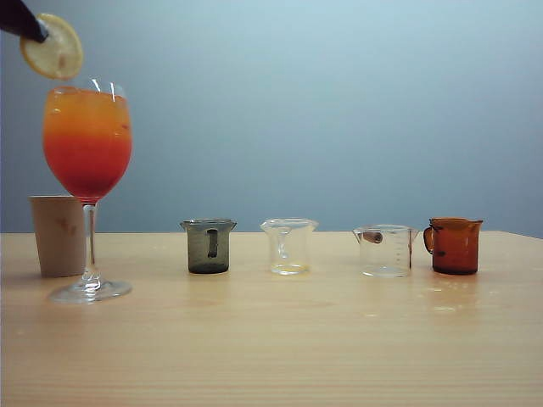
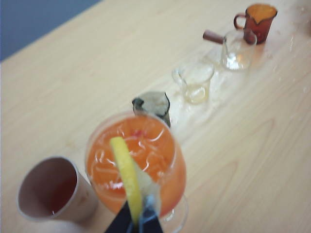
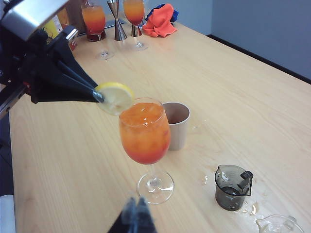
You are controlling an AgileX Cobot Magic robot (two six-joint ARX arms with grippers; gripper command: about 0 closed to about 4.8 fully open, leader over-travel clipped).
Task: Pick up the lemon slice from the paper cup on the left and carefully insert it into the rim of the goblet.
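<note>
Holding the lemon slice point(image 1: 53, 47) by its edge, my left gripper point(image 1: 38, 32) is clamped thin on the rind, top left of the exterior view, just above the goblet's near rim.

Item, paper cup point(image 1: 58, 235): beige, behind and left of the goblet's stem, dark red liquid inside as the left wrist view shows it.

Item, goblet point(image 1: 87, 144): stemmed, upright, filled orange over red nearly to the rim; tall on a narrow foot, so I judge a sideways shove would tip it.

Item, slice: hangs on edge over the drink, not yet touching glass. To seat it well, I line its plane across the rim, come straight down so the glass wall enters the flesh, press lightly, and only then ease my fingers apart.

Item, dark grey beaker point(image 1: 208, 246), two clear beakers, amber jug point(image 1: 454, 245): in a row to the right, well apart from the work.

Item, right gripper point(image 3: 136, 219): tips together, holding nothing, raised well above the table.
</note>
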